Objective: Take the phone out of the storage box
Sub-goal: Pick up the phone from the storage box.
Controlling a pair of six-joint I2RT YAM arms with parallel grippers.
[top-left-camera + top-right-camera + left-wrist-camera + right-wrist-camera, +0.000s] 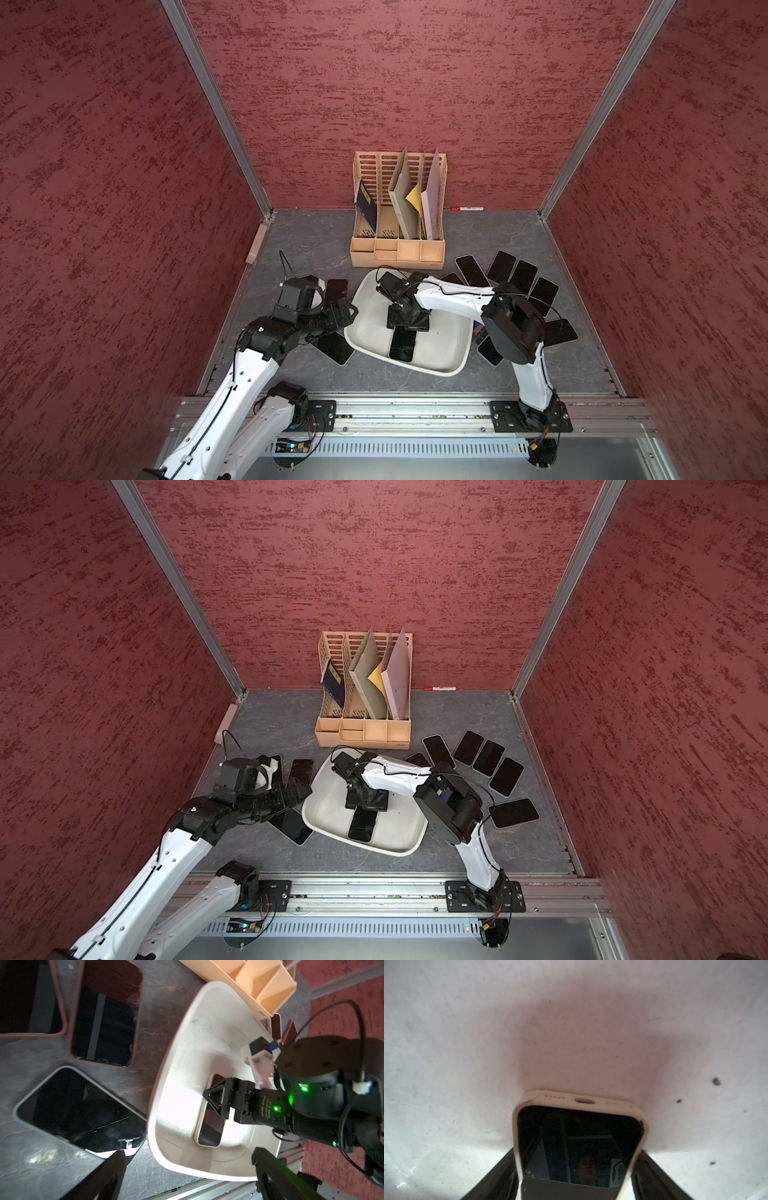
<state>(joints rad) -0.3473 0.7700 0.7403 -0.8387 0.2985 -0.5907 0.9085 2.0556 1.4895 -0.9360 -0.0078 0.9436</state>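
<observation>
**Phone (402,347) not yet out of the storage box (451,340)**

In both top views the phone lies flat, screen up, on the floor of the storage box, nearer to its front wall. The right pincer (409,326) points down over the far end of the phone. Many other phones (523,278) lie on the bench (316,241) on both sides of the box, outside it. A file rack (397,249) stands just behind the box.

In the left wrist view the left pincer (188,1151) has its fingers wide apart and holds nothing. It hangs just beside the rim of the box. The same view shows the right pincer with one finger on each long edge of the phone (209,1132).

In the right wrist view the two dark fingers (500,1178) lie close along both sides of the phone. Whether they press it or only stand beside it, I cannot tell. The phone seems to rest on the box floor (467,1043).

My judgement is that the reach is done. The firm grip, the lift over the rim and the putting down on the bench are left to do.
</observation>
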